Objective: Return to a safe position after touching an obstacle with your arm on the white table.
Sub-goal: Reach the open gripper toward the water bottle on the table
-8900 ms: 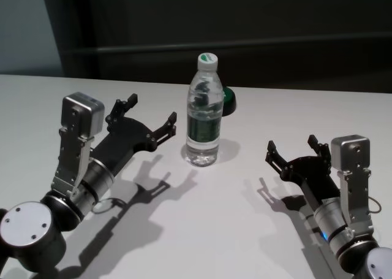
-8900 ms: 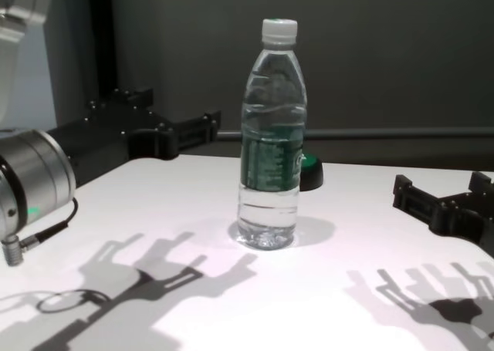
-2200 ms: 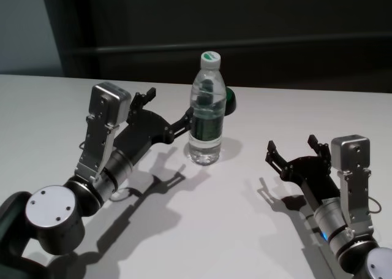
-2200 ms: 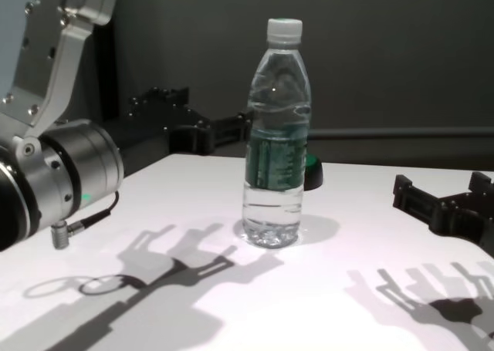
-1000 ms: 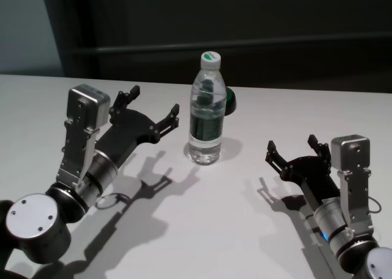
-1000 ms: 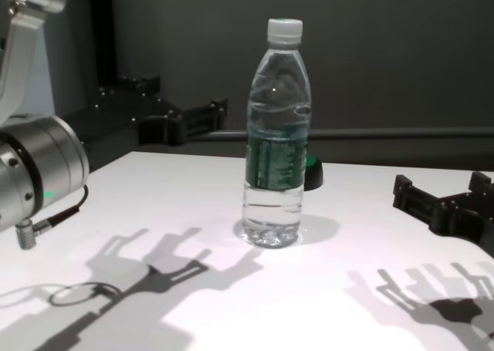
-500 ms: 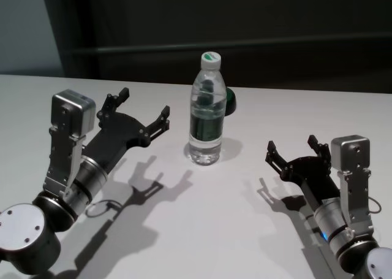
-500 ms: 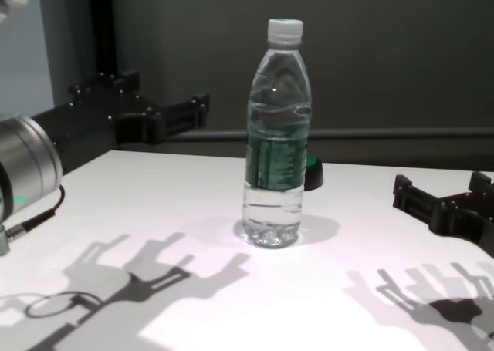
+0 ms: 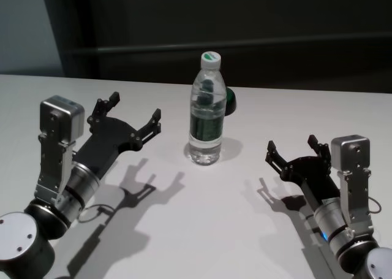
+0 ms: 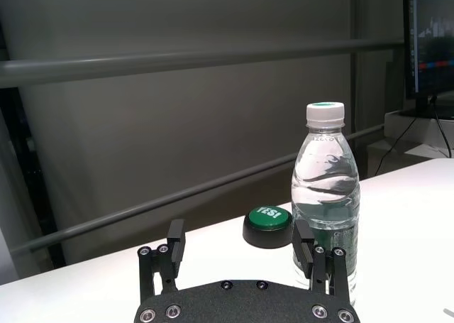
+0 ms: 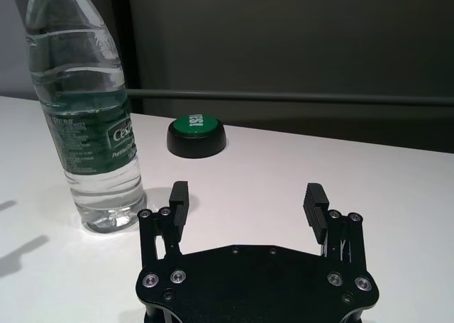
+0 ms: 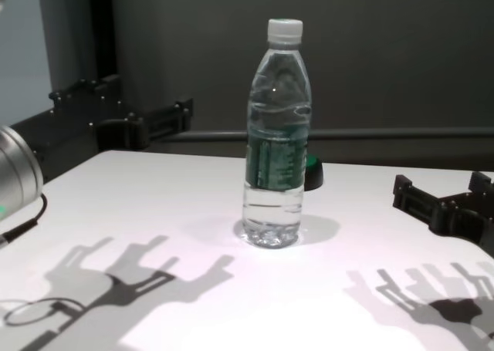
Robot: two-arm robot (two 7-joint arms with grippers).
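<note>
The water bottle stands upright near the middle of the white counter, a green-topped button just behind it. Clear plastic, white screw cap, dark green label band; it looks partly full, so I judge it tall, light and easy to tip, with slick, yielding walls. Any hold would best go around the labelled waist. The left claw hangs apart from the bottle, fingers spread, holding nothing. The right claw rests parked, fingers apart, empty.

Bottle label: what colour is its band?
Dark green with white lettering on the bottle; it shows best in the right wrist view.
</note>
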